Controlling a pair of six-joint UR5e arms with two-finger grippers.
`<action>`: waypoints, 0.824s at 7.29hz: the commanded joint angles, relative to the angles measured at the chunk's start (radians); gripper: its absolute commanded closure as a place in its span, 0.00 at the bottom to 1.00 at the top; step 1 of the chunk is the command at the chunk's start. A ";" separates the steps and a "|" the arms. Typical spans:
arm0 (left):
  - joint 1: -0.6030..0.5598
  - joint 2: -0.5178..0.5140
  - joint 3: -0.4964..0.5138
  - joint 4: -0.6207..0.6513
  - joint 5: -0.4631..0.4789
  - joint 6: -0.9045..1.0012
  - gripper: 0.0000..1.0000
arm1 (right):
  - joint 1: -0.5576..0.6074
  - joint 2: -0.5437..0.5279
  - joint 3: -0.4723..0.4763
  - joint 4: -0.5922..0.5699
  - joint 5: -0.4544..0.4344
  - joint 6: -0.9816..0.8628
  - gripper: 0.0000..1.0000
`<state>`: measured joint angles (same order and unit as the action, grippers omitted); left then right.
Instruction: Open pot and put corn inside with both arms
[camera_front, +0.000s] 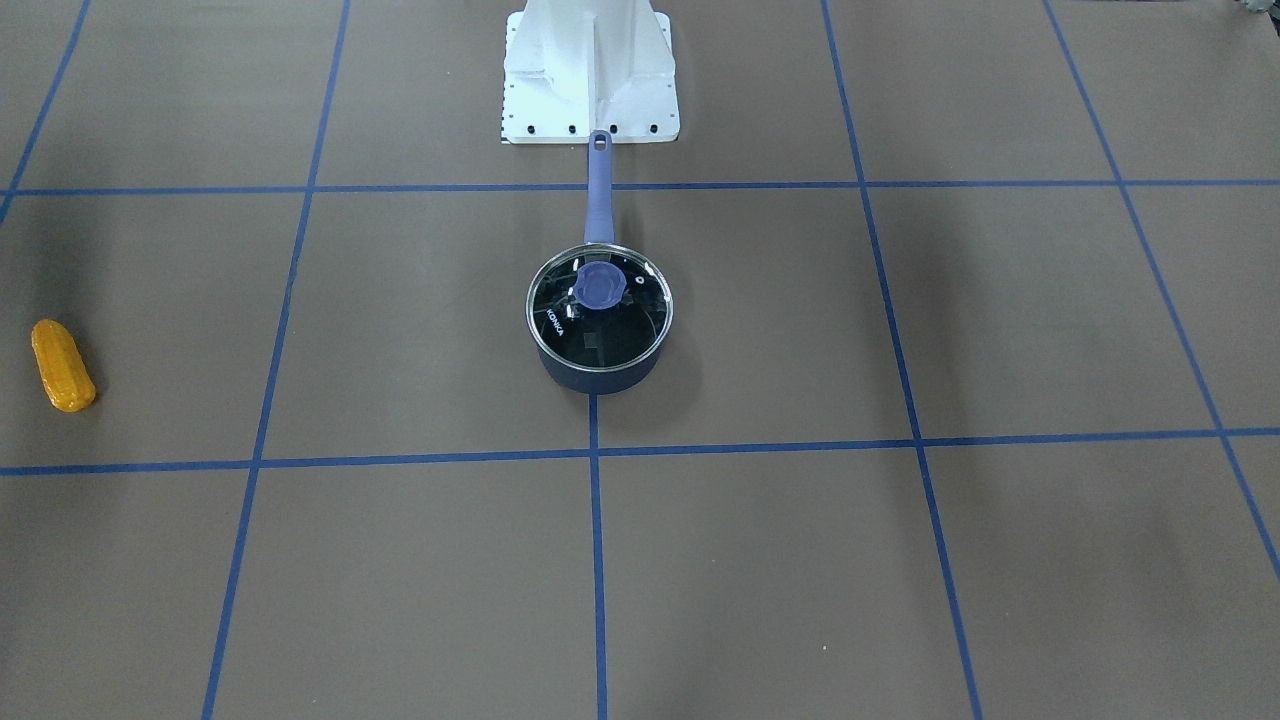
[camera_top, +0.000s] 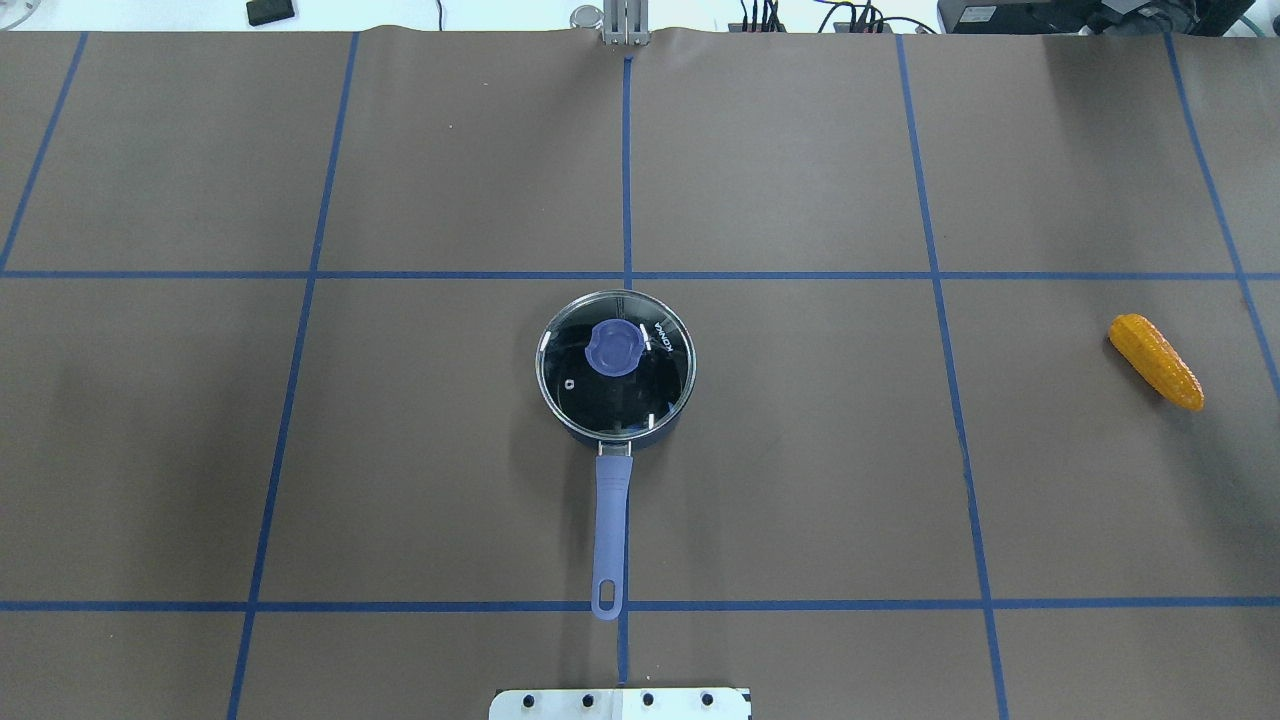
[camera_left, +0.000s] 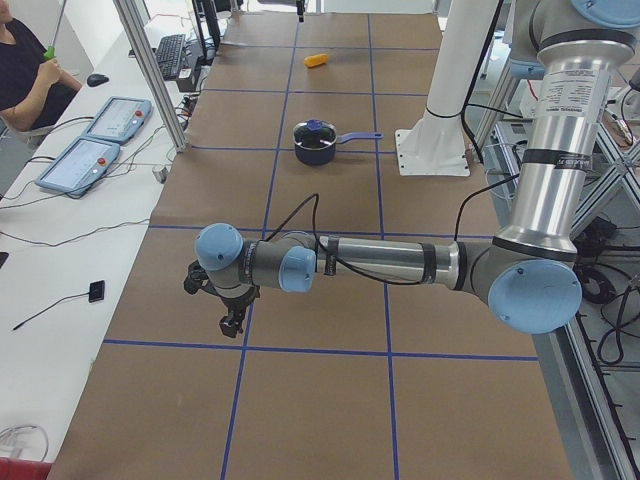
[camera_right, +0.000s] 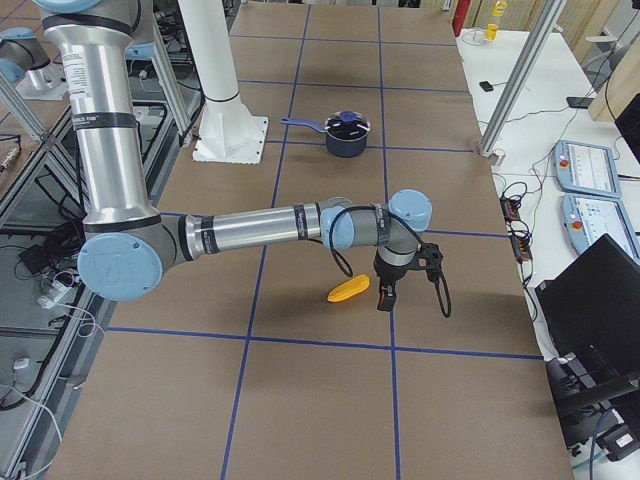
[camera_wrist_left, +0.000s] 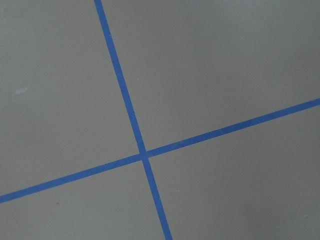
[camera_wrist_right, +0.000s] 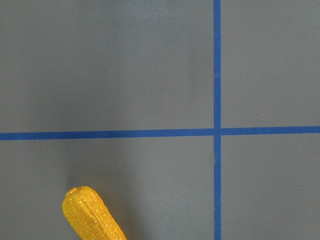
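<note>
In the front-facing view, the pot (camera_front: 600, 345) stands mid-worktop (camera_front: 900, 560) with its glass lid (camera_front: 600, 318) seated and its handle (camera_front: 598, 190) pointing to 12 o'clock, at the robot's base (camera_front: 590, 70). The corn (camera_front: 62, 366) lies flat far out at 9 o'clock, well apart from the pot.

In the overhead view the handle runs to 6 o'clock and the corn sits at 3 o'clock, on the robot's right. That probably leaves the corn to the right arm and the lid to the left.

In the exterior left view the left arm (camera_left: 380, 265) stretches low, and the left fingers (camera_left: 231, 326) hang over bare worktop, well apart from the pot. They are spread wide.

In the exterior right view the right fingers (camera_right: 384, 296) hang just beside the corn's end, likely staged for a pick. They too are spread wide.

The left wrist view shows only crossing blue tape lines (camera_wrist_left: 145, 152). The right wrist view has 1 corn tip at 7 o'clock.
</note>
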<state>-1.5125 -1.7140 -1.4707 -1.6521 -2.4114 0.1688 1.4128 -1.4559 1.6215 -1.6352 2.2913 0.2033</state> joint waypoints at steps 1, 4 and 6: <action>0.000 -0.004 0.000 0.005 -0.036 -0.005 0.01 | -0.006 -0.004 0.009 0.046 0.000 -0.022 0.00; 0.158 -0.079 -0.135 0.018 -0.061 -0.305 0.01 | -0.092 -0.001 0.012 0.169 -0.007 0.013 0.00; 0.306 -0.241 -0.158 0.017 -0.052 -0.570 0.01 | -0.092 -0.001 0.011 0.196 -0.006 0.007 0.00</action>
<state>-1.3027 -1.8616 -1.6061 -1.6356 -2.4688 -0.2422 1.3263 -1.4571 1.6341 -1.4623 2.2855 0.2117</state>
